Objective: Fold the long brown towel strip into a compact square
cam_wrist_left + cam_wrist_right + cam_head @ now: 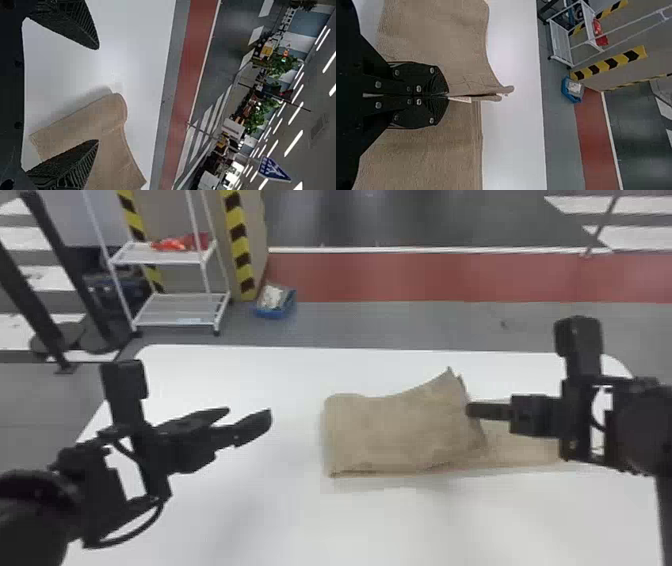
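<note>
The brown towel (pixel 400 430) lies partly folded on the white table (pixel 370 520), right of centre. Toward the table's right, the right gripper (pixel 468 410) pinches 1 raised edge, probably to control the fold; toward its left, the left gripper (pixel 250 413) hangs wide.

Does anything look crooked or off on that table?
The towel does: the upper layer's far corner pokes past the layer beneath, so the fold looks askew. The right gripper pinches that end. I see no spill.
</note>
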Controlling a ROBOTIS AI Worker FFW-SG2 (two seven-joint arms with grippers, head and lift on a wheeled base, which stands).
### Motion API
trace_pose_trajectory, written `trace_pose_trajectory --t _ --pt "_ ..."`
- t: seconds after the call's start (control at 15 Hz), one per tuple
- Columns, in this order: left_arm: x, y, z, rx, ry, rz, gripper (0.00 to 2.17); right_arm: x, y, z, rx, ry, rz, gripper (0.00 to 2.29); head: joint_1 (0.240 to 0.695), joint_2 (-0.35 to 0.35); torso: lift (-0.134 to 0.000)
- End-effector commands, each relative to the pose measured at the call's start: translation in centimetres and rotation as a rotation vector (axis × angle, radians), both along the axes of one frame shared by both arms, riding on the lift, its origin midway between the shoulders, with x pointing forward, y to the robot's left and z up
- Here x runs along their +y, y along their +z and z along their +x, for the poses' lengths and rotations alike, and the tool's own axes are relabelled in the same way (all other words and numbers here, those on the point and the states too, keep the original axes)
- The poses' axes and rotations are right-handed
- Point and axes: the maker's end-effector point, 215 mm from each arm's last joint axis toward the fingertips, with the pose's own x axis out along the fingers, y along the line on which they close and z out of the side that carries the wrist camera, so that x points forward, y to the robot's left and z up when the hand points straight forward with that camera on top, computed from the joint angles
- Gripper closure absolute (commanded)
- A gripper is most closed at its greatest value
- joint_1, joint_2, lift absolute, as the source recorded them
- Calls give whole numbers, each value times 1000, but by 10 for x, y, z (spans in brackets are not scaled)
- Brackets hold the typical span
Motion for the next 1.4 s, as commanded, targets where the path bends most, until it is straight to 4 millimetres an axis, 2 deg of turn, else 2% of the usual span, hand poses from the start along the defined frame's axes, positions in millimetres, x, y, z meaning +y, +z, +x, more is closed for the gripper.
trace_pose_trajectory --t 0.0,0.07,0.2,0.27,0.4,0.67,0.87,1.07,1.2,1.33 --pt "-5 -3 0 4 0 -3 36 -56 7 -17 -17 -73 14 1399 695 -29 -124" --pt "-8 -3 2 4 -3 -8 36 -76 8 -21 -16 -98 23 1399 695 -51 -124" --pt "-12 -4 7 5 -4 -8 36 -96 1 -21 6 -108 -10 1399 695 -96 -124" --pt "-16 -4 9 6 -9 -13 36 -94 -5 -16 9 -109 -19 1399 695 -136 -124" --pt "-18 -1 13 -2 -12 -6 36 -93 -3 -8 -11 -108 -23 1399 695 -153 -124" --pt "-12 -3 19 2 -3 1 36 -97 19 4 -65 -105 -4 1399 695 -156 -124" --pt "-9 -5 23 6 1 1 36 -135 32 3 -103 -169 17 1399 695 -157 -124" --pt "-11 -8 28 11 1 0 36 -165 26 3 -96 -203 22 1399 695 -192 -124" --pt "-20 -9 27 12 -11 -3 36 -173 15 11 -93 -209 6 1399 695 -210 -124" --pt "-22 -9 28 10 -14 6 36 -178 14 16 -113 -213 22 1399 695 -228 -124"
